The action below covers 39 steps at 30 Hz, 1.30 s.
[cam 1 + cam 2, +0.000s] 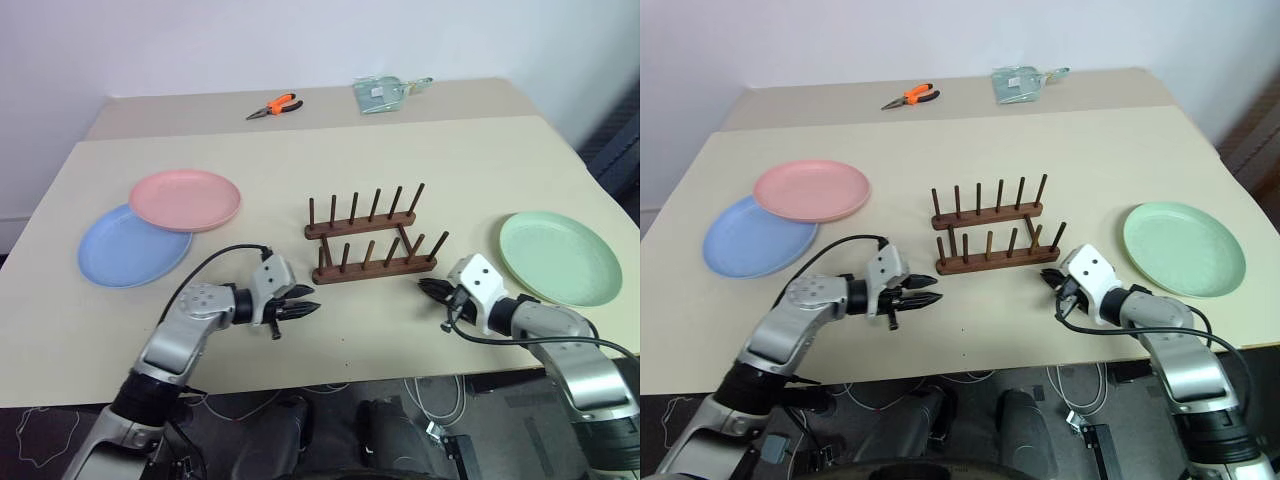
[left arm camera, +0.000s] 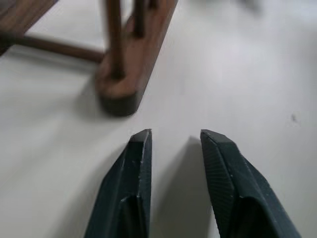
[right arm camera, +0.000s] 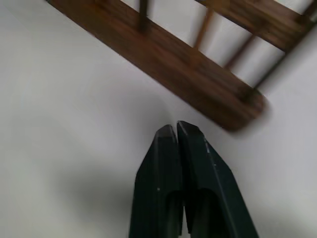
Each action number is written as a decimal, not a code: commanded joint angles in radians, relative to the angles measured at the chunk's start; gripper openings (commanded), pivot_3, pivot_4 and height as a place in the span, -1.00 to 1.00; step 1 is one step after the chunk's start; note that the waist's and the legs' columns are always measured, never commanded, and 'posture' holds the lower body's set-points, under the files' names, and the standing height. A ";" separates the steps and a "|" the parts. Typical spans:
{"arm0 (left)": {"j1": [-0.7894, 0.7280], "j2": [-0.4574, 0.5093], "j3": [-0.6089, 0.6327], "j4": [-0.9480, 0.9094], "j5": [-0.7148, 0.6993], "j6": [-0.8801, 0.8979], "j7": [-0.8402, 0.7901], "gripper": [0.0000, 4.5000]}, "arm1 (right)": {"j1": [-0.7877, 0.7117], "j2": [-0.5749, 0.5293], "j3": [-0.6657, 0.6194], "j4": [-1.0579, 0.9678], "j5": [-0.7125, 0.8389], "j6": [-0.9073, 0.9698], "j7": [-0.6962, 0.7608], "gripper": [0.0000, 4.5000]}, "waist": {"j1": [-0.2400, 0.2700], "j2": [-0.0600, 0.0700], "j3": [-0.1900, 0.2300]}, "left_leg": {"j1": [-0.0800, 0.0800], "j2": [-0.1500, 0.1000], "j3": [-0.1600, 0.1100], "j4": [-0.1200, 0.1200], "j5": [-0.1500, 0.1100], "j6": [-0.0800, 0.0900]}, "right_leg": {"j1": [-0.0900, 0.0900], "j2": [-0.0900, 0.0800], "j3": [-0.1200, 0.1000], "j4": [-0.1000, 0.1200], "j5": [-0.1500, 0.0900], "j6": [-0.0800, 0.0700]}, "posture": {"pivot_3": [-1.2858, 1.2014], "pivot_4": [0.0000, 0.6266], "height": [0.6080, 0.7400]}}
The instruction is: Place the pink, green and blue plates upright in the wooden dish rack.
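1. While all plates lie flat, the wooden dish rack [image 1: 372, 238] stands empty at frame centre.
2. Green plate [image 1: 560, 257], right edge, lies nearest the right gripper [image 1: 430, 289], jaws clenched, empty.
3. Left gripper [image 1: 306, 309], jaws slightly parted, empty; pink plate [image 1: 185, 199] overlaps blue plate [image 1: 125, 250], upper left.

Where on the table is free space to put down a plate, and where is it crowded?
Bare patches: between the dish rack and the pink plate, and behind the rack up to the pliers. Crowded: the near strip, where the left gripper and right gripper flank the rack.
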 commanded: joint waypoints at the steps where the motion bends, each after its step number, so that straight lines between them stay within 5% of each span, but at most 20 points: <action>1: -0.029 -0.067 -0.038 0.118 0.100 -0.018 0.158 -0.37 | -0.059 0.036 0.045 0.066 -0.081 -0.031 -0.070 -0.97 | 0.002 -0.001 -0.001 | 0.000 0.000 0.000 0.000 0.000 0.000 | 0.000 0.000 0.000 0.000 0.000 0.000 | 0.03 -0.52 0.81; 5: -0.106 -0.154 0.024 0.263 0.121 -0.020 0.321 -0.37 | -0.163 0.106 0.072 0.192 -0.154 -0.070 -0.175 -0.97 | -0.005 -0.006 -0.005 | 0.003 0.000 0.000 0.001 0.000 0.000 | 0.005 0.000 0.000 0.000 0.000 0.000 | 0.03 -0.52 0.81; 15: -0.141 -0.151 0.014 0.325 0.108 -0.088 0.324 -0.37 | -0.266 0.120 0.064 0.317 -0.161 -0.125 -0.168 -0.97 | -0.007 -0.006 -0.007 | 0.005 0.000 0.000 -0.001 0.000 -0.001 | 0.005 0.002 0.000 0.001 0.002 0.004 | 0.03 -0.52 0.81; 17: -0.117 -0.129 0.037 0.282 0.084 -0.076 0.304 -0.37 | -0.229 0.082 0.053 0.243 -0.112 -0.113 -0.084 -0.73 | -0.007 -0.006 -0.007 | 0.005 0.000 0.000 -0.001 0.000 -0.001 | 0.004 0.002 0.000 0.001 0.002 0.004 | 0.03 -0.52 0.81; 20: -0.068 -0.089 0.149 0.158 -0.027 -0.024 0.271 -0.01 | -0.180 0.046 0.039 0.101 -0.049 -0.086 -0.004 -0.19 | -0.020 -0.006 -0.007 | 0.003 0.000 0.000 -0.003 0.000 0.000 | 0.001 0.002 0.001 0.001 0.002 0.004 | 0.03 -0.52 0.81; 25: -0.123 -0.091 0.427 0.077 -0.107 0.005 0.494 1.00 | -0.157 0.038 0.051 -0.033 -0.007 -0.048 0.043 0.91 | -0.033 -0.006 -0.005 | 0.000 0.001 0.000 -0.003 0.000 -0.001 | -0.004 0.002 0.001 0.003 0.002 0.003 | 0.03 -0.52 0.81; 30: -0.222 -0.109 0.640 0.018 -0.053 0.005 0.847 1.00 | -0.181 0.070 0.091 -0.030 -0.013 -0.046 0.045 0.91 | -0.029 -0.011 -0.004 | 0.000 0.000 -0.001 -0.001 0.000 -0.001 | -0.002 0.001 -0.001 0.001 0.002 0.004 | 0.03 -0.52 0.81; 39: -0.188 -0.181 0.841 -0.153 -0.149 0.353 1.082 1.00 | -0.224 0.078 0.128 0.026 -0.027 -0.085 0.064 0.91 | -0.030 -0.011 -0.003 | 0.000 -0.001 -0.001 -0.001 0.000 0.000 | -0.002 0.001 0.000 0.002 0.002 0.005 | 0.03 -0.52 0.81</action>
